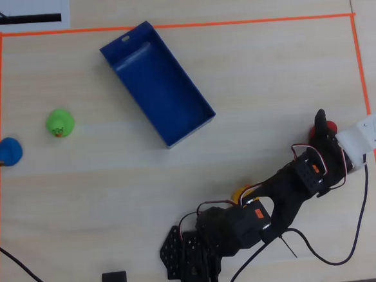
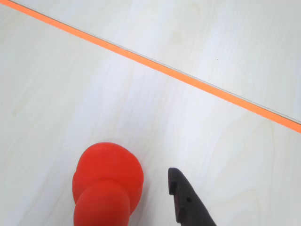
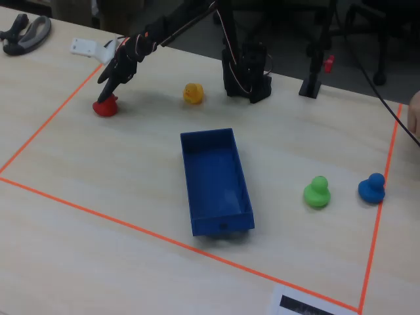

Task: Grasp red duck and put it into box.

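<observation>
The red duck (image 2: 108, 183) stands on the pale wood table near the orange tape at the right side in the overhead view (image 1: 331, 128). My gripper (image 1: 330, 130) hangs low over it, open. One black finger (image 2: 186, 200) is just right of the duck in the wrist view, with a small gap between them; the other jaw is out of that view. From the fixed view the gripper (image 3: 108, 82) points down right above the duck (image 3: 105, 107). The dark blue box (image 1: 124, 43) lies empty, far off at the upper middle in the overhead view (image 3: 194, 135).
A yellow duck (image 3: 192, 92) sits by my arm's base, half hidden under the arm from overhead (image 1: 240, 193). A green duck (image 1: 60, 122) and a blue duck (image 1: 8, 151) stand at the left. Orange tape (image 2: 188, 77) frames the work area.
</observation>
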Tool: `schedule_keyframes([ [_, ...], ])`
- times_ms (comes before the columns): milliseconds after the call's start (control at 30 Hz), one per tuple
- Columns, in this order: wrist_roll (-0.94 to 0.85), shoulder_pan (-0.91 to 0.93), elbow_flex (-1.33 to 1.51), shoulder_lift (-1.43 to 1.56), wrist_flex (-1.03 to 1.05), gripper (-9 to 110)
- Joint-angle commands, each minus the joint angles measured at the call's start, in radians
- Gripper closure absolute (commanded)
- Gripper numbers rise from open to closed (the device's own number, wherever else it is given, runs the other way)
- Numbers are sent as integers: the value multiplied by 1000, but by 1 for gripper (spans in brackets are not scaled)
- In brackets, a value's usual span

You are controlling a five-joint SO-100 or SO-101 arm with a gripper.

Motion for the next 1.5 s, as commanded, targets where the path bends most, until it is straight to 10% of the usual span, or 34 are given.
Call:
schedule_keyframes([
  [0, 17, -25, -14, 0, -11, 53],
  [800, 32, -46, -38, -106, -95, 56],
  [1467, -18, -54, -107, -114, 63, 101],
])
